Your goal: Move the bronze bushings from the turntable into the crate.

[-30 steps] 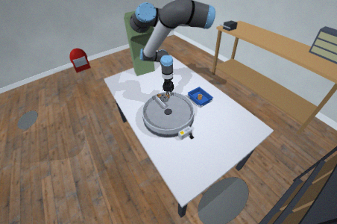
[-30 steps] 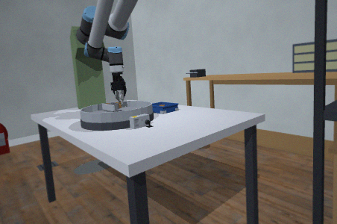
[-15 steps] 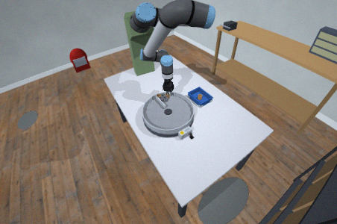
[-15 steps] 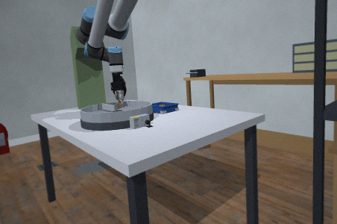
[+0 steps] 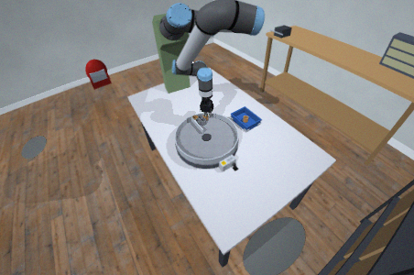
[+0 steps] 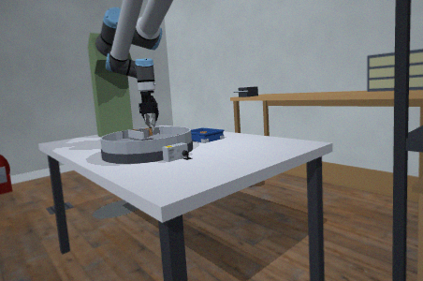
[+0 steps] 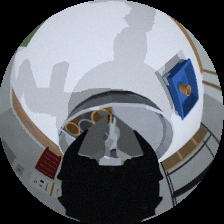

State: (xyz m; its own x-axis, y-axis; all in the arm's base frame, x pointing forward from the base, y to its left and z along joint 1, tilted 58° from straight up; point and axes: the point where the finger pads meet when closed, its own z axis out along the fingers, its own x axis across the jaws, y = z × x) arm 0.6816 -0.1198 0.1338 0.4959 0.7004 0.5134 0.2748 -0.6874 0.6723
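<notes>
One bronze bushing [image 5: 245, 119] [image 7: 185, 90] in the blue crate [image 5: 256, 124] [image 6: 208, 137] [image 7: 176, 100], two on the turntable [image 5: 220, 147] [image 6: 140, 143] [image 7: 167, 136].
The single gripper [image 5: 205, 118] [image 6: 151, 127] [image 7: 110, 115] points down over the turntable's far side, fingers together; beside it sit the two bronze rings and at least one steel bushing [image 7: 86, 123], the full steel count hidden.

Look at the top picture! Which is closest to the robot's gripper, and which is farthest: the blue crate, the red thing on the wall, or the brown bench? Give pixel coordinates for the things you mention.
1. Blue crate [image 5: 253, 125] [image 6: 209, 137] [image 7: 176, 95]: beside the turntable.
2. Brown bench [image 5: 339, 52] [image 6: 328, 98]: along the right.
3. Red thing [image 5: 93, 67] [image 6: 2, 164]: far left.
</notes>
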